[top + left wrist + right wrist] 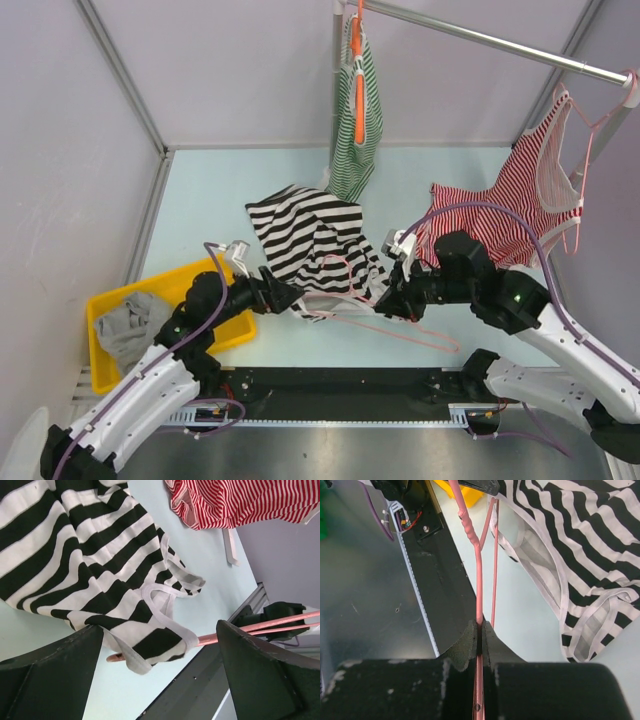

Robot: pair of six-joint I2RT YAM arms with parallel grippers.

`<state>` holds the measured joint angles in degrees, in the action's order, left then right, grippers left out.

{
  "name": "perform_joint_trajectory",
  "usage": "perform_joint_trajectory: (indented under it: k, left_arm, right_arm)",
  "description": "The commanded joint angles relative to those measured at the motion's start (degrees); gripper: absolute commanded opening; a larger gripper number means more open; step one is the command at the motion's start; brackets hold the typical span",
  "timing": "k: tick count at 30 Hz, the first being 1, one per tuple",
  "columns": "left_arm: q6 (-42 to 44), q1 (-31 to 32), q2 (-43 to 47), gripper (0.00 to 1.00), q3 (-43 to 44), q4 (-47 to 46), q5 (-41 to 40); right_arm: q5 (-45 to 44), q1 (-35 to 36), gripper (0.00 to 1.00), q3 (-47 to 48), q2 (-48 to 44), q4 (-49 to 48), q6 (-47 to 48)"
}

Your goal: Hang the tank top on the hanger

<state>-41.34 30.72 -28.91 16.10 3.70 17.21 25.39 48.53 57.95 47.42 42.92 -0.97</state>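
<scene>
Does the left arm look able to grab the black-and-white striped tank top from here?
Probably yes: the left gripper is open, the tank top's pale strap lies between its fingers, nothing blocking.

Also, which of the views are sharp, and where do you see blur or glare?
Top external: evenly lit, sharp, no strong glare. Left wrist: tank top stripes crisp; the open left gripper is dark and soft-edged. Right wrist: the right gripper, shut on the hanger, is blurred close up; the wire sharpens farther away.
</scene>
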Motion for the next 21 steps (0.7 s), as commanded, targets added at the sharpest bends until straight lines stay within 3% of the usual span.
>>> perform_joint_trajectory:
  k: [1, 5, 13, 21]
  left_arm:
    - [7.14, -0.31, 2.09, 0.99, 6.92, 7.44, -0.33]
    - [9.7, -0.31, 5.87, 0.99, 9.56, 14.74, -1.4]
    - [9.44, -0.31, 8.43, 0.99, 9.74, 14.57, 0.46]
    - [16.02, -0.31, 8.7, 0.93, 14.13, 16.33, 3.35]
  right_arm:
    - [3.96, -2.03, 0.0, 0.14, -0.66, -4.42, 0.8]
    - [8.09, -5.55, 0.0, 0.06, 0.13, -4.68, 2.46]
    - [17.58, -11.88, 0.0, 0.32, 1.54, -4.95, 3.61]
    - [24.88, -13.46, 0.0, 1.46, 4.52, -1.78, 5.98]
